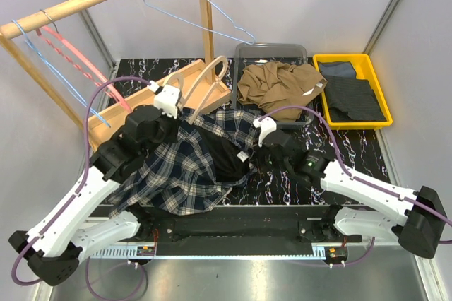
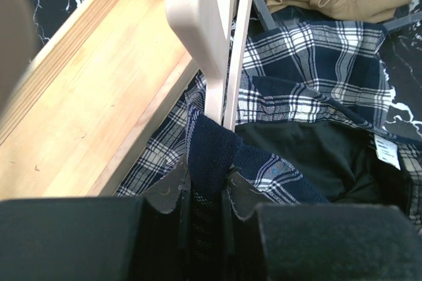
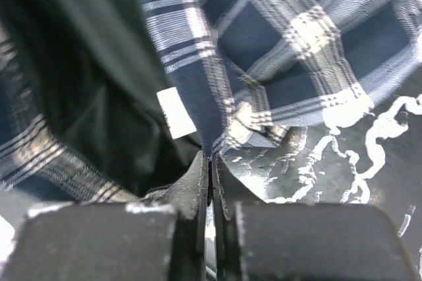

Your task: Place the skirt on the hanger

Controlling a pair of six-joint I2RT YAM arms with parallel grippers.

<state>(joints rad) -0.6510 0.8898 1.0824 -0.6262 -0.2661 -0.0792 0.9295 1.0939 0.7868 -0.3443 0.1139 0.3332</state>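
A plaid skirt (image 1: 183, 163) lies on the black table (image 1: 353, 167) with a wooden hanger (image 1: 205, 82) sticking out. A dark cloth (image 1: 357, 96) sits in a yellow bin (image 1: 351, 58).

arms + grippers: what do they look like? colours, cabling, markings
Left arm and right arm: white link shells, black joints and bases, a purple cable along each, a white camera block at each wrist. Green light near the right wrist. Left gripper and right gripper: black fingers, jagged tips.

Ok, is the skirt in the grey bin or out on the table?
On the table. The skirt lies crumpled, not spread, on the table, in front of the grey bin.
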